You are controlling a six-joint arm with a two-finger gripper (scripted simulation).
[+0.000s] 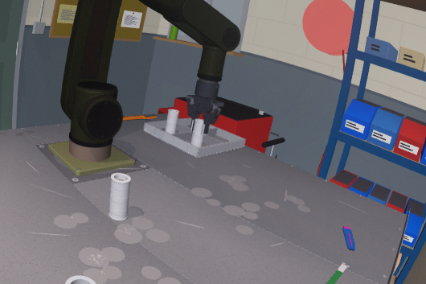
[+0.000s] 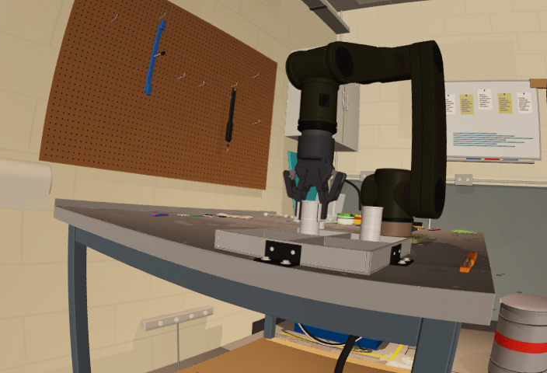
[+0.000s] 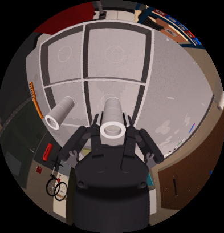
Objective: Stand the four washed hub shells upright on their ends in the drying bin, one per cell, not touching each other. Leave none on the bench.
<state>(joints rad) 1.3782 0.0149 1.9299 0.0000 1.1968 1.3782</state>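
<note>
A fourth white hub shell (image 1: 80,280) is cut off by the near edge of the side camera's picture; only its rim shows. A white hub shell (image 1: 197,134) (image 2: 309,217) (image 3: 111,117) stands upright in a near cell of the grey four-cell drying bin (image 1: 195,137) (image 2: 314,248) (image 3: 98,71), its top between my gripper's open fingers. A second shell (image 1: 172,121) (image 2: 371,223) (image 3: 59,112) stands upright in the neighbouring cell, apart from the first one. A third shell (image 1: 119,196) stands upright on the bench near my base.
My arm's base (image 1: 94,140) sits on a plate left of the bin. A red toolbox (image 1: 237,118) stands behind the bin. An orange tool (image 2: 469,261) lies beside the bin. A blue marker (image 1: 349,238) lies near the bench's right edge, by blue shelving (image 1: 381,96).
</note>
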